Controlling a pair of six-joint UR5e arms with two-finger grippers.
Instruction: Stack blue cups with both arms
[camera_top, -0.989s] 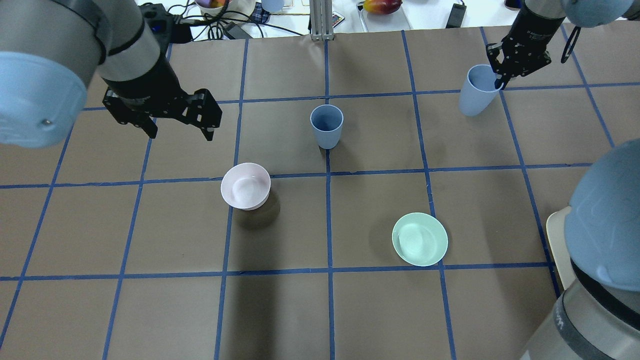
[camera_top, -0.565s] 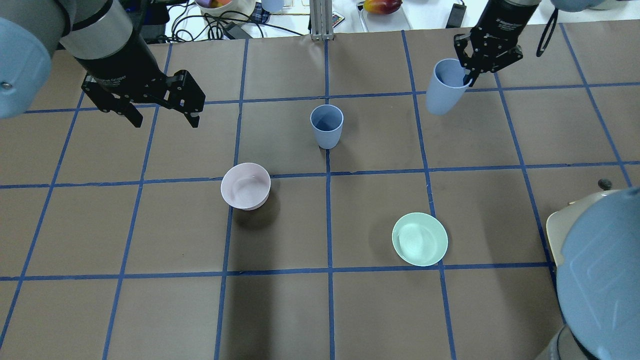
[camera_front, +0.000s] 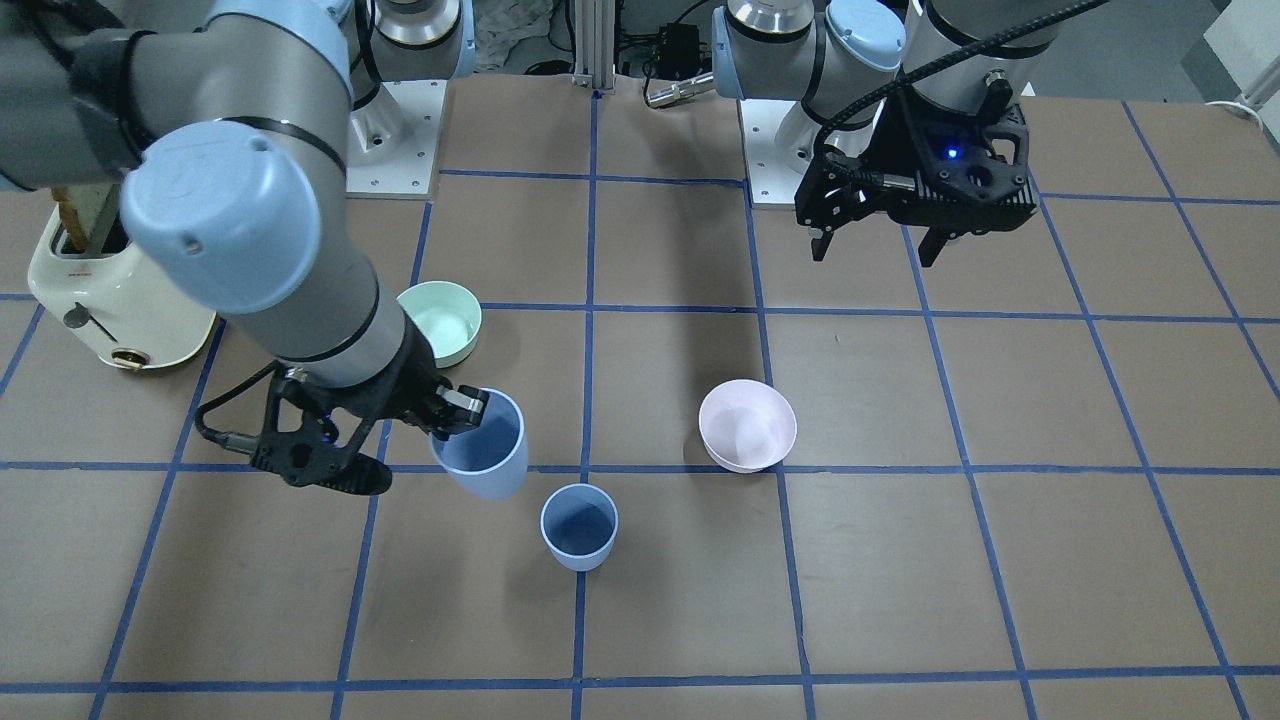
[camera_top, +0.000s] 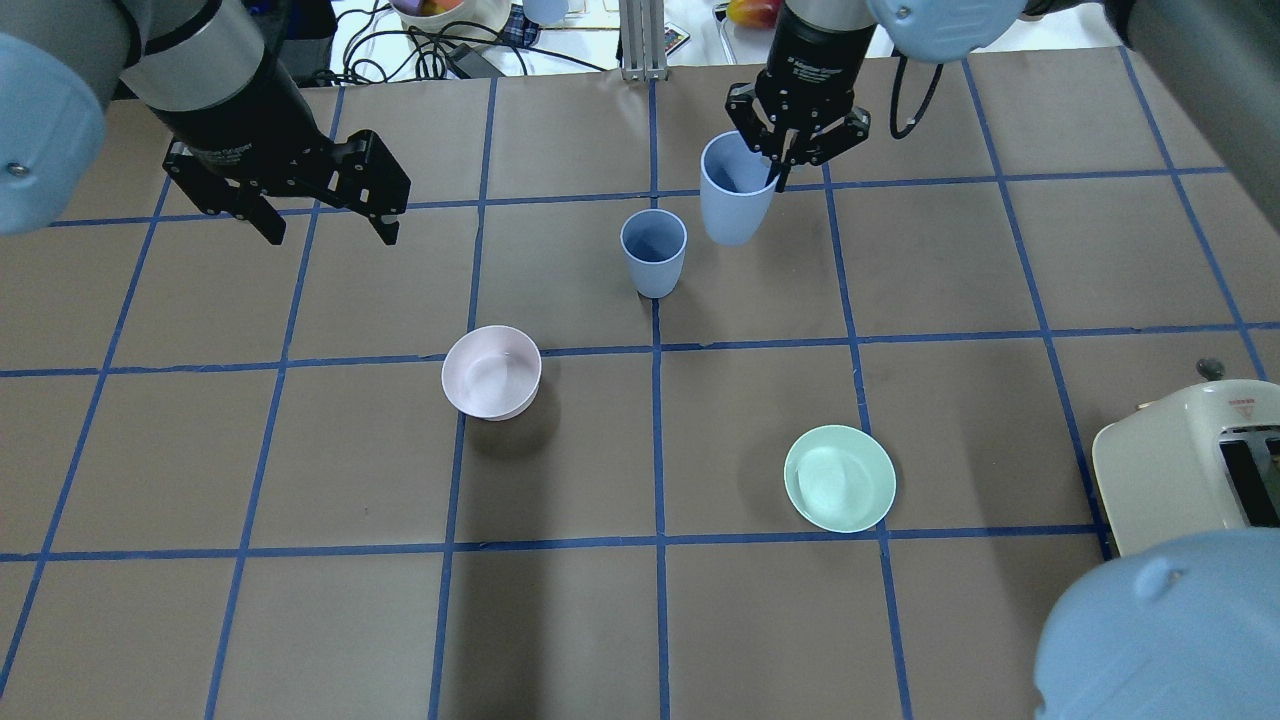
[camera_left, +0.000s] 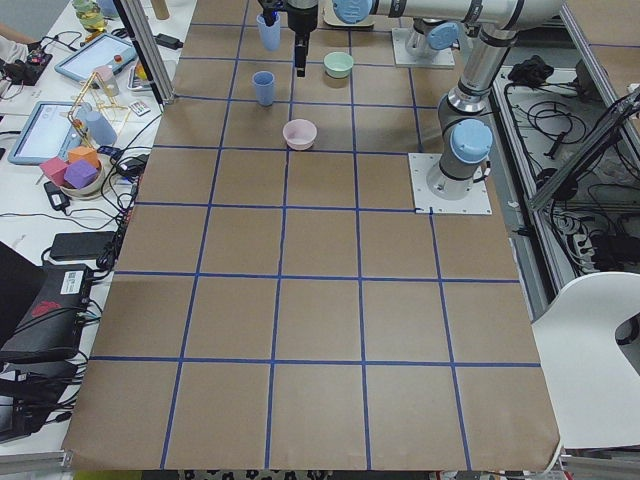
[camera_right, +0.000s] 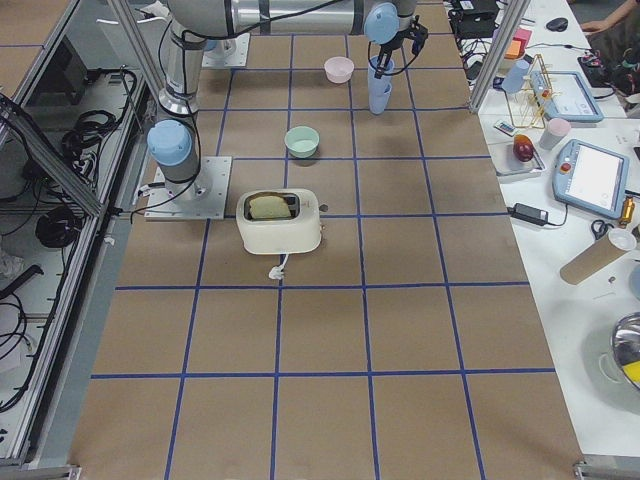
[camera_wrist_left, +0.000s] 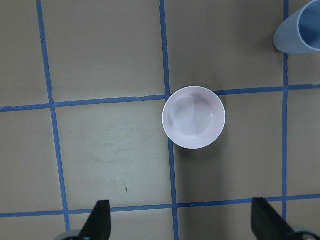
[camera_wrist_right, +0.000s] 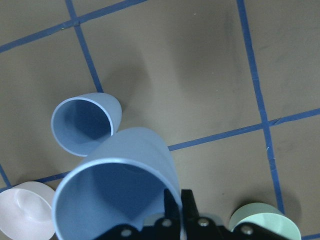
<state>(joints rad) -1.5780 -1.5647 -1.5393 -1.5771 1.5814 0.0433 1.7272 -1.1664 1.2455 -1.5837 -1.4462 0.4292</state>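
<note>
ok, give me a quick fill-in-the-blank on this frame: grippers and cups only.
The right gripper grips the held blue cup by its ____.
The left gripper is ____ and holds nothing.
The other blue cup stands ____ on the table, mouth up.
Missing words: rim; open; upright.

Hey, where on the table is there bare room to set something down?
Bare paper runs along the robot's edge, nearer than the pink bowl and green bowl, and on the right between the held cup and toaster. Crowded: the right claw holds that cup close beside the standing cup.
</note>
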